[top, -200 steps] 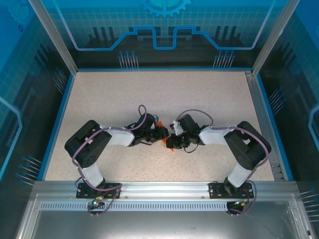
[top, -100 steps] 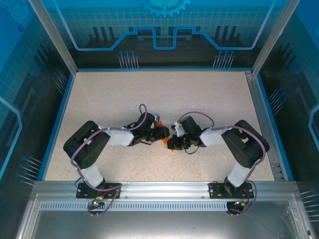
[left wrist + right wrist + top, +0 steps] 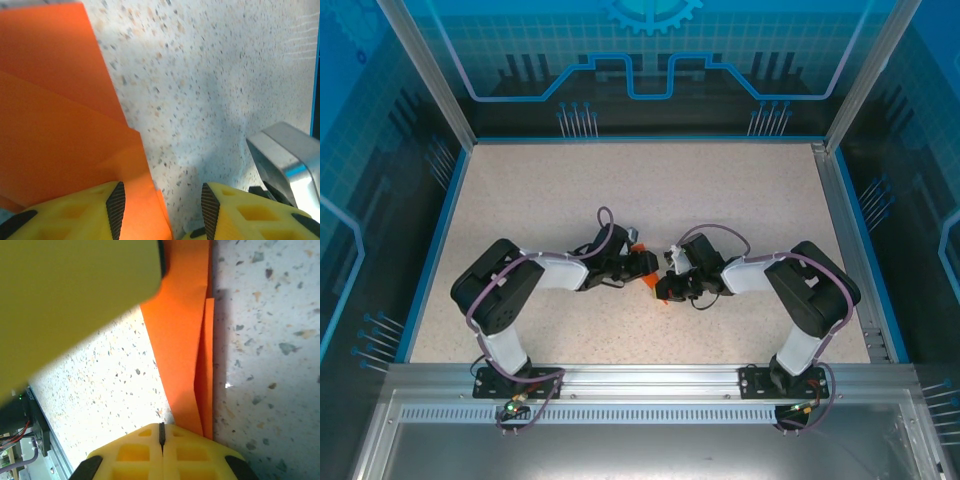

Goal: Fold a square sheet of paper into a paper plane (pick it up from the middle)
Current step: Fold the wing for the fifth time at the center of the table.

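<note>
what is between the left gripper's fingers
In the left wrist view, the orange paper pokes in beside one of the left gripper's fingers; the rest of the gap is bare table.

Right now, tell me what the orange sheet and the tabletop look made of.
Orange sheet: thin paper, matte, going by its sharp straight creases and flat overlapping layers.
Tabletop: hard, smooth, pale with dark and tan speckles, like laminate or stone-effect composite; the look leaves that open.

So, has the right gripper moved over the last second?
Hardly: the right gripper has stayed in about the same place.
</note>
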